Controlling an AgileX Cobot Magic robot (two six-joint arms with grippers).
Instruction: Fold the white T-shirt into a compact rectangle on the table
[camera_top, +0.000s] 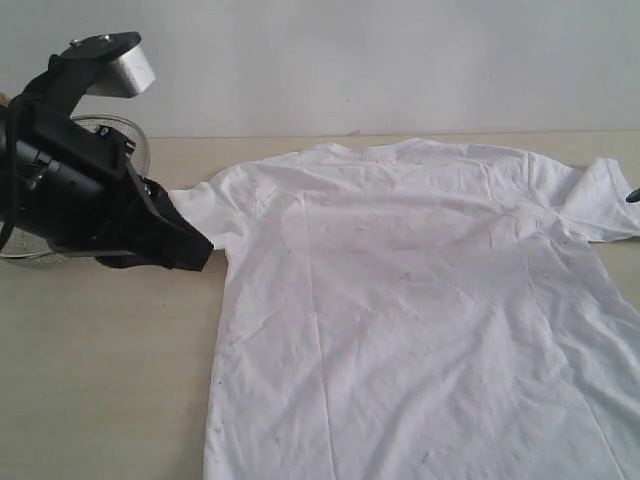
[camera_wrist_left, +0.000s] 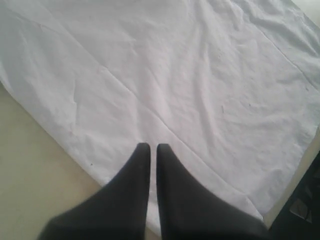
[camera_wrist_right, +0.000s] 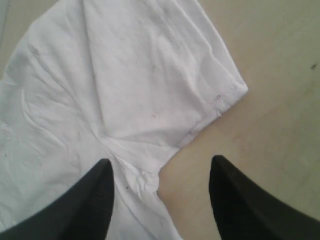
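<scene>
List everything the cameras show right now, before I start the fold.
white T-shirt: one, white with faint red showing through, spread flat on the table, centre to right of the exterior view
wire-mesh bowl: one, silver, far left of the exterior view, partly hidden
table: one, pale beige, under the shirt and bowl
wall: one, pale grey, behind the table
left gripper: one, black, shut, in the air above the shirt's left side edge
right gripper: one, black, open, over the underarm of the sleeve on the right
</scene>
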